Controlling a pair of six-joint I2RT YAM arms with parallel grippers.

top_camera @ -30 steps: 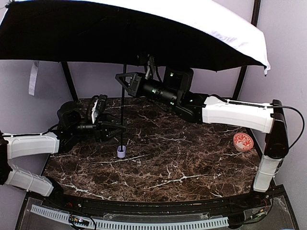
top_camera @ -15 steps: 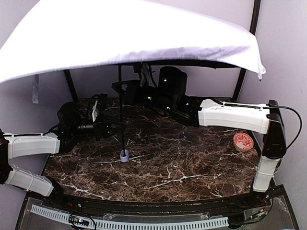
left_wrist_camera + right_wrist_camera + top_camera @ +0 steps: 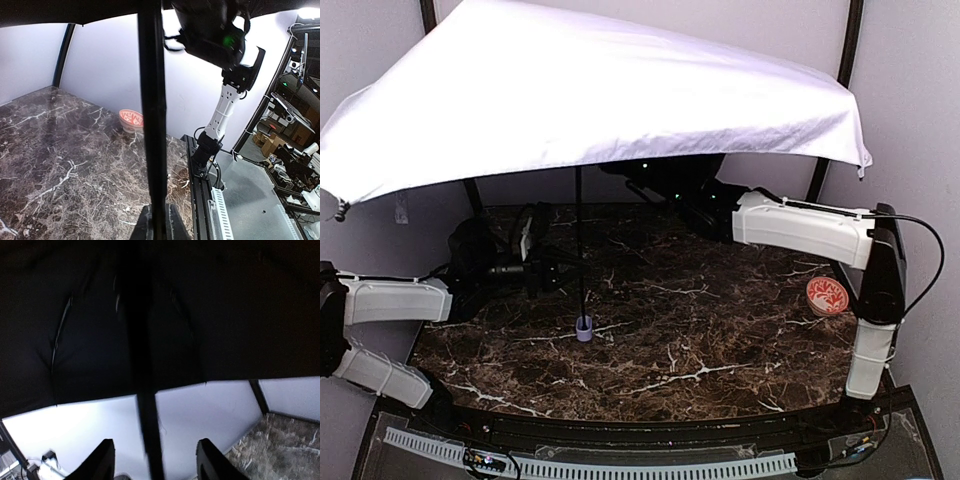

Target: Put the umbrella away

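While the umbrella (image 3: pixel 620 100) stands fully open over the table (image 3: pixel 720 350), its handle (image 3: pixel 584 328) hangs above the marble left of centre. The left gripper (image 3: pixel 570 266) is clamped on the black shaft (image 3: pixel 579 220). Under the canopy, the right gripper (image 3: pixel 155 442) has its fingers spread either side of the shaft, clear of it. A red-and-white disc (image 3: pixel 830 295) lies near the right edge.

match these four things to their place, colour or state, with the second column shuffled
1 left pincer
2 right pincer
3 umbrella handle
4 patterned disc

a red and white, at the right edge of the table
b open, astride the shaft
c lavender, at the shaft's lower end
d shut on the shaft

Pairs: 1-d, 2-b, 3-c, 4-a
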